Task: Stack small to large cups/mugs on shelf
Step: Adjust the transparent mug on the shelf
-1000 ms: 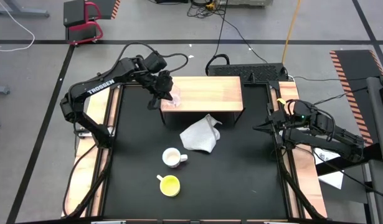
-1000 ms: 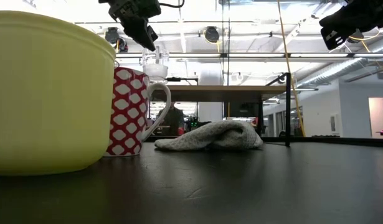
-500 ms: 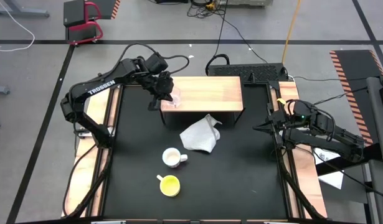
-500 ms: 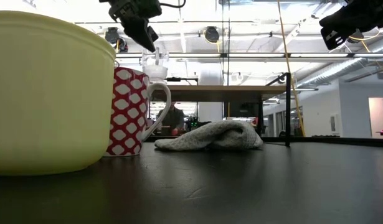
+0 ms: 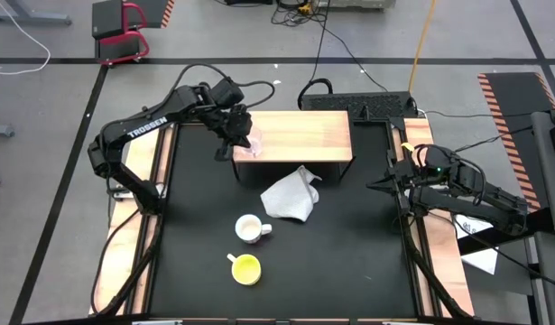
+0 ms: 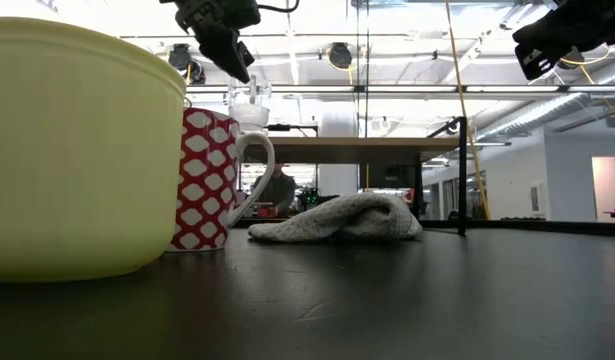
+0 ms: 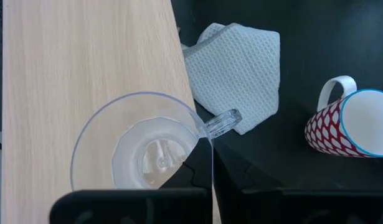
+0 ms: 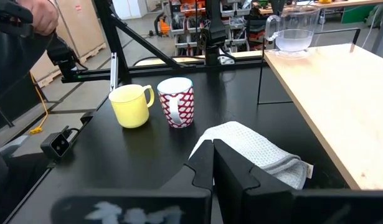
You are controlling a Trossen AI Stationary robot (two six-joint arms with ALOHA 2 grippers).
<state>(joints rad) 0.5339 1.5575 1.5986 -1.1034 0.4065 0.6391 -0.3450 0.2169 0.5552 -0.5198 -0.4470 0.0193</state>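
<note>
Three vessels show: the clear glass cup (image 7: 141, 149) stands on the shelf (image 5: 304, 134) at its left front corner, under the left gripper (image 5: 234, 135); whether that claw grips or has released it I cannot tell. White patterned mug (image 5: 250, 228) and yellow cup (image 5: 246, 268) sit on the black tabletop (image 5: 349, 262) near the cloth (image 5: 291, 197). Right gripper (image 8: 213, 163) waits clenched at the table's right edge

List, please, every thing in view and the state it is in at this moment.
clear glass cup: upright at the shelf's corner, under the left gripper.
shelf: bears only the glass cup.
white patterned mug: upright on the black tabletop, empty.
yellow cup: upright on the tabletop, empty.
cloth: crumpled beside the shelf.
left gripper: above the glass cup.
right gripper: waiting at the table's right edge.
</note>
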